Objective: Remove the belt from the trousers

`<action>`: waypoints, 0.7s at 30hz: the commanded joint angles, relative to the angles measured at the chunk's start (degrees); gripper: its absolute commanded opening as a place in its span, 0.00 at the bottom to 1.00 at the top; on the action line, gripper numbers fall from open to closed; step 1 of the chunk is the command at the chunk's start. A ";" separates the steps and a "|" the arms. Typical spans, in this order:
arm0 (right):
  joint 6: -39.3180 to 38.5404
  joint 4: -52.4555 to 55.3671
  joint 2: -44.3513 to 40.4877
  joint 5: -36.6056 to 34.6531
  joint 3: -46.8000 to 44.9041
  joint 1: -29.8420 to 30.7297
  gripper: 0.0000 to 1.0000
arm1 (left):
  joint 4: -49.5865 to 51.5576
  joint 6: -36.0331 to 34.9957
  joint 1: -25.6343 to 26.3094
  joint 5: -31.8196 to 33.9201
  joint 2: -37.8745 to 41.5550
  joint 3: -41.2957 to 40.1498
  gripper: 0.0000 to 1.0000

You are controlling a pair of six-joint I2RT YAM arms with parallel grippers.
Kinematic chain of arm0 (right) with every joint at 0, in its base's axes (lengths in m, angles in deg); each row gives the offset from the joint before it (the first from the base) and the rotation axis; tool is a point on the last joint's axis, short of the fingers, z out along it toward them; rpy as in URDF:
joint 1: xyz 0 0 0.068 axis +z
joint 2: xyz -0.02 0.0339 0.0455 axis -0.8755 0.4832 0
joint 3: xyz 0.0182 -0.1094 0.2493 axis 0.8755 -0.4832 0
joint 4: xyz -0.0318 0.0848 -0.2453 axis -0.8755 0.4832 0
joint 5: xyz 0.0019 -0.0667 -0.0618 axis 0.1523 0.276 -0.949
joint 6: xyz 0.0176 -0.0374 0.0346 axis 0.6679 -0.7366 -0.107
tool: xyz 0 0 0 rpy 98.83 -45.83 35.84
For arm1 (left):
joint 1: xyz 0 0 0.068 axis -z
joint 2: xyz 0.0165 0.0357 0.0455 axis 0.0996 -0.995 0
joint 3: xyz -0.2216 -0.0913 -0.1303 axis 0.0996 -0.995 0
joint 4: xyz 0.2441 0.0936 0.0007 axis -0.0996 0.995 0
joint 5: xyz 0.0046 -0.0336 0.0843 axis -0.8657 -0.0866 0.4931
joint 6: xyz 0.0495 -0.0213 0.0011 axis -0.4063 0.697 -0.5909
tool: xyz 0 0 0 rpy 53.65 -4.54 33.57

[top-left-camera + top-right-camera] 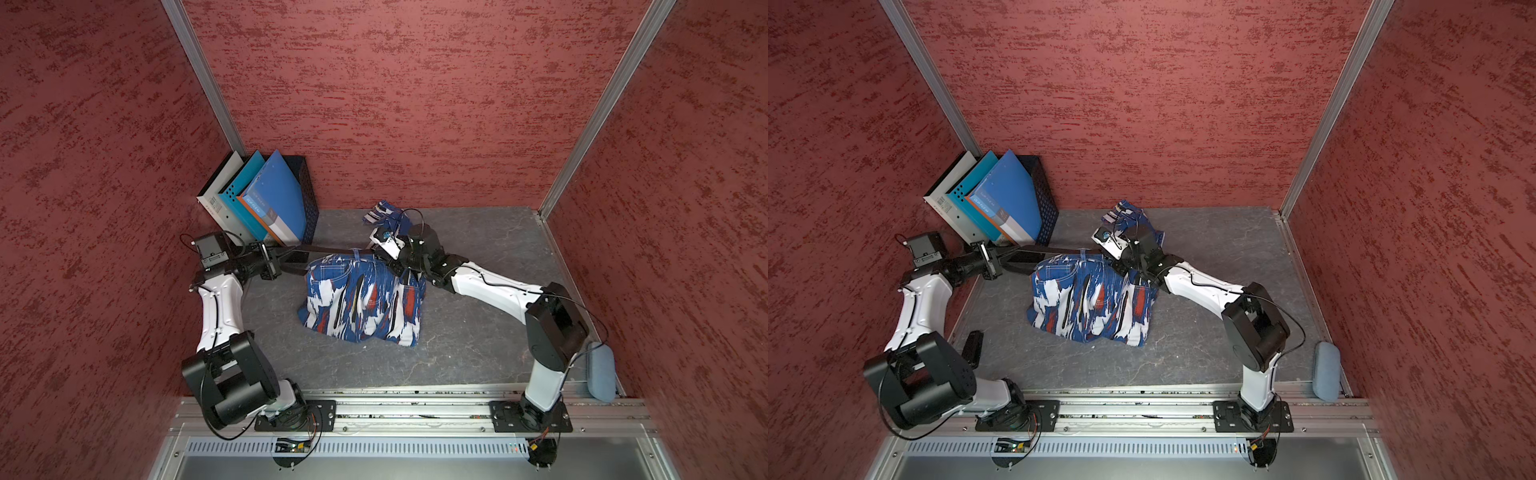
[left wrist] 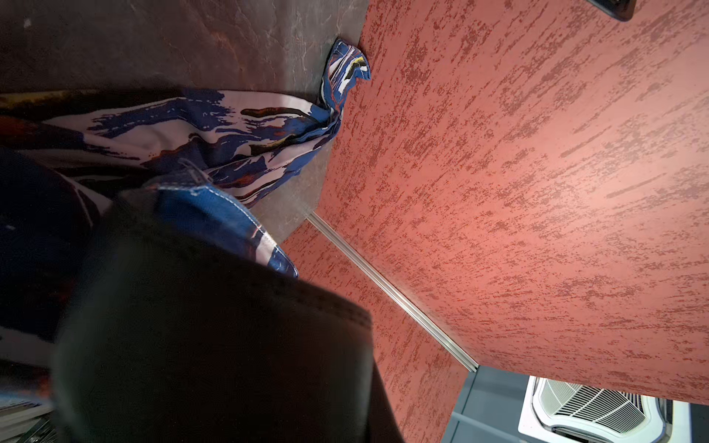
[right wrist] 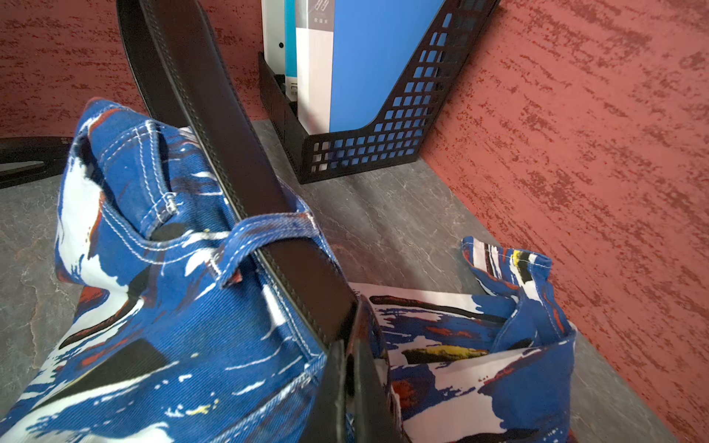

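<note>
**Front edge.** A grey-blue oval fabric pouch (image 1: 600, 372) lies at the right front corner of the grey stone-patterned tabletop (image 1: 457, 353). In a top view, a short black rectangular bar (image 1: 972, 347) sits near the left front edge.

**Centre.** The blue, white and red-orange brushstroke-print cloth trousers (image 1: 361, 303) lie bunched mid-table. The waistband (image 1: 340, 261) faces the rear and is raised off the surface. One leg end (image 1: 384, 210) reaches the foot of the red textured back wall (image 1: 415, 124).

**Strap.** The long, flat black belt (image 1: 332, 249) with stitched edges runs along the waistband and is stretched above the table between the two grippers. In the right wrist view it passes through one blue belt loop (image 3: 268, 234).

**Left gripper** (image 1: 283, 261). The jaws are clenched on the belt, left of the trousers and clear of the cloth. Two runs of strap leave the fingers toward the waistband.

**Right gripper** (image 3: 351, 368). The jaws are clenched at the right part of the waistband, and the strap runs straight into them. Whether cloth is pinched with it cannot be told.

**Rear.** A black perforated plastic file holder (image 1: 307, 195) stands in the left back corner and holds blue and white folders (image 1: 278, 195).
</note>
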 commanded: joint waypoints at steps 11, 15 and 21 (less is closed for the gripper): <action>0.38 26.78 2.96 -27.43 -2.71 -11.32 0.00 | -17.68 -6.80 17.54 29.23 2.39 -2.18 0.61; 0.90 26.86 2.85 -26.75 -2.67 -11.31 0.00 | -14.51 -11.77 29.32 35.73 -1.09 2.59 0.58; 1.49 26.86 2.29 -26.65 -2.40 -11.29 0.00 | -13.55 -17.45 43.82 43.75 -13.86 14.66 0.55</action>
